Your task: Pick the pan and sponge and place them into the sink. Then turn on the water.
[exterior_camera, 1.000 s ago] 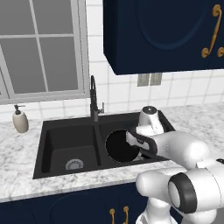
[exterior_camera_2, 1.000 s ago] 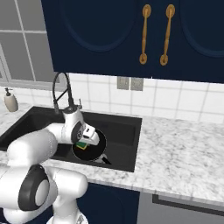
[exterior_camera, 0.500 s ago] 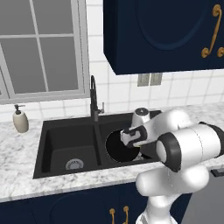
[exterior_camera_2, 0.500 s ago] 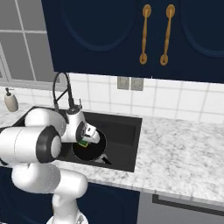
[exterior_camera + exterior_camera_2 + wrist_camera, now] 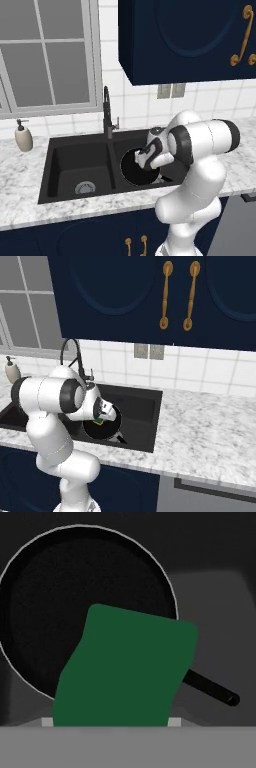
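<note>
The black pan (image 5: pixel 134 169) lies flat in the right basin of the black sink (image 5: pixel 51 172), its short handle (image 5: pixel 210 690) pointing to the lower right in the hand view. My gripper (image 5: pixel 143 157) hangs just above the pan, shut on the sponge (image 5: pixel 125 672). The sponge's green face covers the lower middle of the hand view and hides the fingertips. From the right base camera, a bit of green sponge (image 5: pixel 99 419) shows at the gripper (image 5: pixel 104 415), over the pan (image 5: pixel 102 429). The sponge is held clear of the pan (image 5: pixel 75 592).
A tall dark arched tap (image 5: pixel 106 113) stands behind the divider between the basins. The left basin holds a round silver drain (image 5: pixel 85 187). A soap dispenser (image 5: pixel 22 136) sits on the marble counter at the left. Dark blue wall cabinets (image 5: pixel 150 296) hang overhead.
The arm has swung and folded closer to the sink, and the gripper with the sponge has shifted slightly left over the pan. The pan has not moved.
</note>
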